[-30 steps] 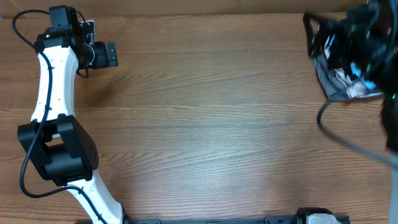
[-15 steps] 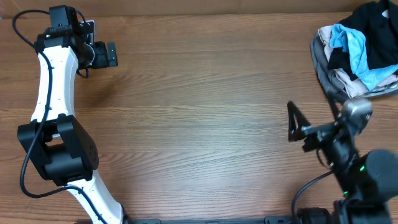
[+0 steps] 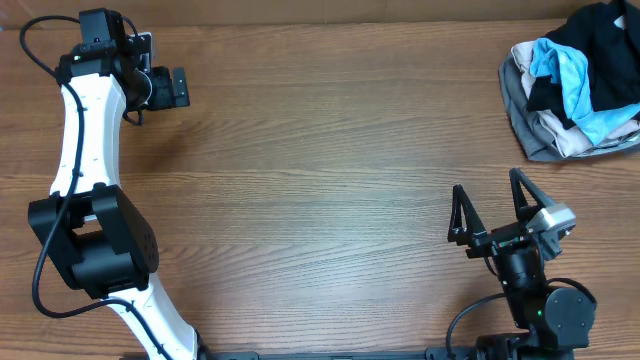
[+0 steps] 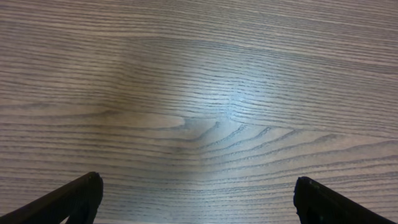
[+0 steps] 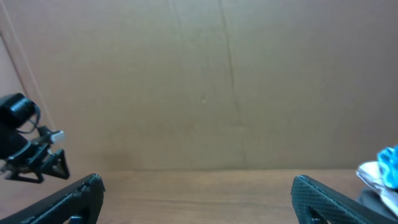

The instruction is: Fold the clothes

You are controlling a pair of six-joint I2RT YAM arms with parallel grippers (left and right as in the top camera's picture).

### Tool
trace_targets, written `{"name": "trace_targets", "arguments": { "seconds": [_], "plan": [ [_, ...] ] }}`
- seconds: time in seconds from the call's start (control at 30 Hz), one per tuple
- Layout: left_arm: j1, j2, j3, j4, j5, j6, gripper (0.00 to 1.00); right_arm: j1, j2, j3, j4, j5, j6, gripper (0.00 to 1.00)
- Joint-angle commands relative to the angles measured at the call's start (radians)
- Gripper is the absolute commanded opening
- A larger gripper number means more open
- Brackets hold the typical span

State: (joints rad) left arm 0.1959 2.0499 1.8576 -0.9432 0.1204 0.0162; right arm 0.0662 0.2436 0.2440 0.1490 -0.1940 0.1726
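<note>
Right gripper (image 3: pixel 485 181) open, empty, pulled back well clear of clothes (image 3: pixel 600 22).

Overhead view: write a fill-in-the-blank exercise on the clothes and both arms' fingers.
1. The black soft-fabric garment lies bundled with light-blue, grey and beige garments at the wooden table's far ____ corner.
2. The right gripper holds ____ between its black fingers.
3. The left gripper, fingers open, is near the table's far ____ corner.
Missing words: right; nothing; left.
</note>
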Motion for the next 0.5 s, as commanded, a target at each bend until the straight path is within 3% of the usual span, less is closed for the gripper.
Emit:
{"name": "trace_targets", "arguments": {
  "seconds": [0.0, 0.47],
  "plan": [
    [-0.006, 0.006, 0.01, 0.002, 0.007, -0.016, 1.0, 0.005, -0.06, -0.068, 0.033, 0.046, 0.011, 1.0],
    [-0.006, 0.006, 0.01, 0.002, 0.007, -0.016, 1.0, 0.005, -0.241, -0.236, -0.015, 0.12, 0.011, 1.0]
  ]
}}
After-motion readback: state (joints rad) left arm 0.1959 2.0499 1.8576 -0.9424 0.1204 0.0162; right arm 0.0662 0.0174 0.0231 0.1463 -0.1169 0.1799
